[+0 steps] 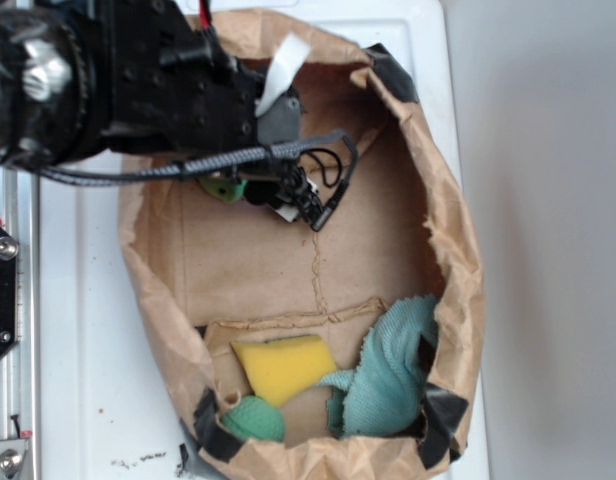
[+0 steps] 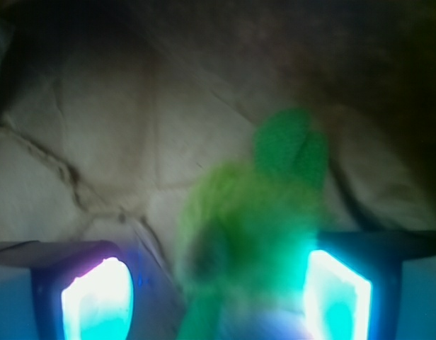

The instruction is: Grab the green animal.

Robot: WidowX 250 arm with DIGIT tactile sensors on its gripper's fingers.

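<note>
From the exterior view, the arm reaches into the upper left of a brown paper bag [image 1: 448, 250] lying open on a white table [image 1: 98, 330], and the green animal [image 1: 222, 187] shows only as a small lime patch under the black gripper [image 1: 253, 190]; whether the jaws are spread cannot be told from here. A yellow sponge [image 1: 283, 365], a teal cloth [image 1: 393, 375] and a darker green knitted lump [image 1: 253, 418] lie well apart at the bag's lower end, so they are no hindrance. In the wrist view, the gripper [image 2: 218, 290] stands spread, its two lit pads [image 2: 98, 297] on either side of the blurred toy [image 2: 253, 234], which sits nearer the right pad, ears pointing away. To do this well, I would judge it best to centre slightly toward the toy, then close slowly on the fuzzy body rather than the ears, taking care not to pinch the paper beneath.
</note>
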